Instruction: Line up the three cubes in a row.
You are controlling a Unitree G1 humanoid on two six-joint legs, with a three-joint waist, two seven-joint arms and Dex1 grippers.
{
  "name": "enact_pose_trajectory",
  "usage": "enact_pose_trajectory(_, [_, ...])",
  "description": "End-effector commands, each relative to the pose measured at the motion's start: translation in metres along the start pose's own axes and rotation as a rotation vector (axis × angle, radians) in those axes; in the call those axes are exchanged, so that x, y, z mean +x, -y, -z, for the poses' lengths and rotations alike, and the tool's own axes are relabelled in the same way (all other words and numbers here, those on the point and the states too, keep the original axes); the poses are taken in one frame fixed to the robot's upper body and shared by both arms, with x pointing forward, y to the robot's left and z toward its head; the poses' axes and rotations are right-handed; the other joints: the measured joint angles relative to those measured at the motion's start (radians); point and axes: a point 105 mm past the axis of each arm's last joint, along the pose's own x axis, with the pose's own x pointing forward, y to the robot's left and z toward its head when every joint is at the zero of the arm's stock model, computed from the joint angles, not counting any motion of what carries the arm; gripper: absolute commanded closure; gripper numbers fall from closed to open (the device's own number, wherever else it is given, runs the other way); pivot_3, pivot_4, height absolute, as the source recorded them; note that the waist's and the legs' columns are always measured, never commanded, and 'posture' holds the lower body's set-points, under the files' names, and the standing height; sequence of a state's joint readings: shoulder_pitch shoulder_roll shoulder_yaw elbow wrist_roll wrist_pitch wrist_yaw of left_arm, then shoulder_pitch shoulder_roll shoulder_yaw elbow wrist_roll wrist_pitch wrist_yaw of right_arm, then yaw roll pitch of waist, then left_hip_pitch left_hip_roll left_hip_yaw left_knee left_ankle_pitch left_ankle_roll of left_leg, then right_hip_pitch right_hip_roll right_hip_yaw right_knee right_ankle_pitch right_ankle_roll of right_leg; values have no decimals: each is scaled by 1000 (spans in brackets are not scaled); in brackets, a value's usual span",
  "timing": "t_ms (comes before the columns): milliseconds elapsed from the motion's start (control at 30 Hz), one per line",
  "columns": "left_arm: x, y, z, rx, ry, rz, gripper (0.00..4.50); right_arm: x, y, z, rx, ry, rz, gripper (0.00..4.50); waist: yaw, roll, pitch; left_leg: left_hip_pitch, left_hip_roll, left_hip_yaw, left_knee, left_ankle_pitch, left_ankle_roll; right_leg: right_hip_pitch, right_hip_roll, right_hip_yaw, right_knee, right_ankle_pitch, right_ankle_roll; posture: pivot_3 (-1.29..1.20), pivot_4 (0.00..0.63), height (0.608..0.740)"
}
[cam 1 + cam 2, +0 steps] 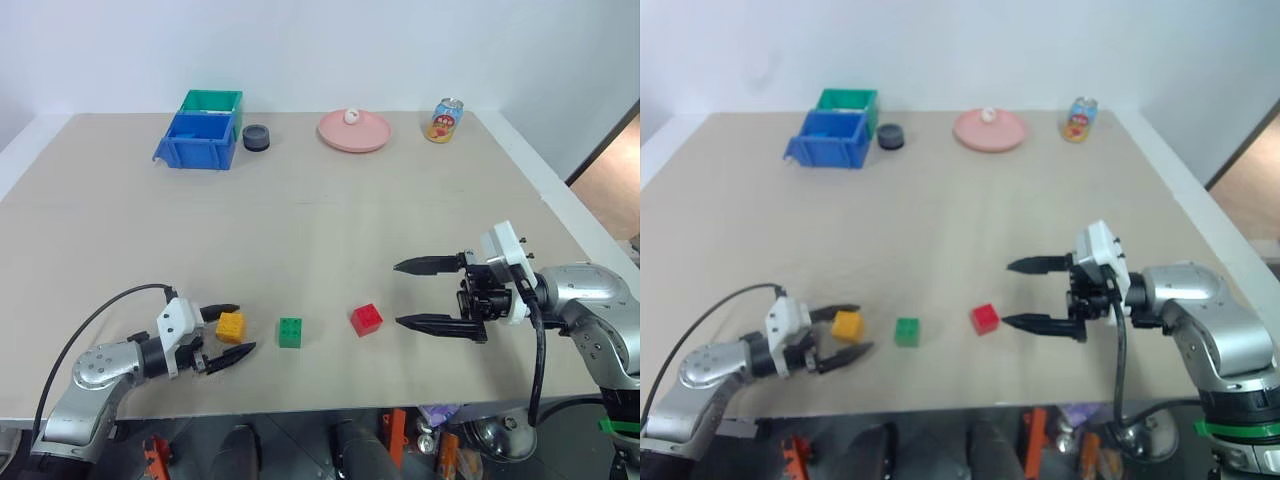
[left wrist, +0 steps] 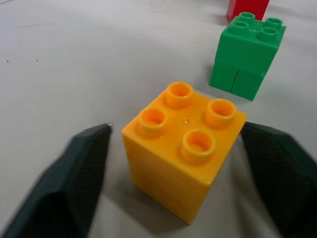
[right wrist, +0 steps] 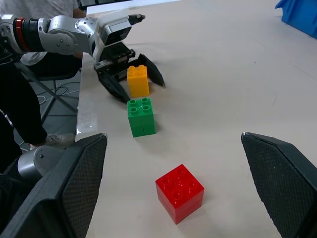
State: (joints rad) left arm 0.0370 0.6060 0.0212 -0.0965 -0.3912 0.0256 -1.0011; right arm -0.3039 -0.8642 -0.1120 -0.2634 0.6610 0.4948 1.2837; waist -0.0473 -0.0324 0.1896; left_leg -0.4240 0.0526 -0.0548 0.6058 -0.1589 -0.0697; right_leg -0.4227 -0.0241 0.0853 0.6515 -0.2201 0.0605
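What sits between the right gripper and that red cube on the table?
Nothing visible. The right gripper hangs open beside the red cube, with only bare table between them. The green cube lies on the red cube's far side.

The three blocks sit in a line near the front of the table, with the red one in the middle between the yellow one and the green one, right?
Almost. The blocks do sit in a line near the front of the table, but the green block is the middle one. The left eye view shows the yellow block on one side of it and the red block on the other.
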Motion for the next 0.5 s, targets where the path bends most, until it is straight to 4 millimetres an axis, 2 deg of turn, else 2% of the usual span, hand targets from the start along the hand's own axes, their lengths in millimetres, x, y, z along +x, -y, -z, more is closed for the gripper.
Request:
enact_pose_trajectory(33, [-4, -6, -8, -3, 30, -42, 68, 0, 1, -6, -28, 9, -5, 0, 0, 0, 0, 0, 0, 0, 0, 0, 0, 0, 0, 0, 0, 0, 0, 0, 150, 736])
enact_pose_trajectory(200, [-5, -8, -38, -131, 177, -49, 68, -1, 2, -6, -27, 10, -7, 0, 0, 0, 0, 0, 0, 0, 0, 0, 0, 0, 0, 0, 0, 0, 0, 0, 150, 736])
enact_pose_trajectory(400, [-15, 11, -61, -235, 181, 64, 68, 0, 5, -9, -31, 18, -15, 0, 0, 0, 0, -1, 0, 0, 0, 0, 0, 0, 0, 0, 0, 0, 0, 0, 150, 736])
enact_pose_trajectory(500, [-19, 5, -75, -268, 206, 38, 68, 1, 6, -11, -36, 24, -20, 0, -1, 0, 0, -1, 1, 0, 0, 0, 0, -1, 0, 0, 0, 0, 0, 0, 150, 736])
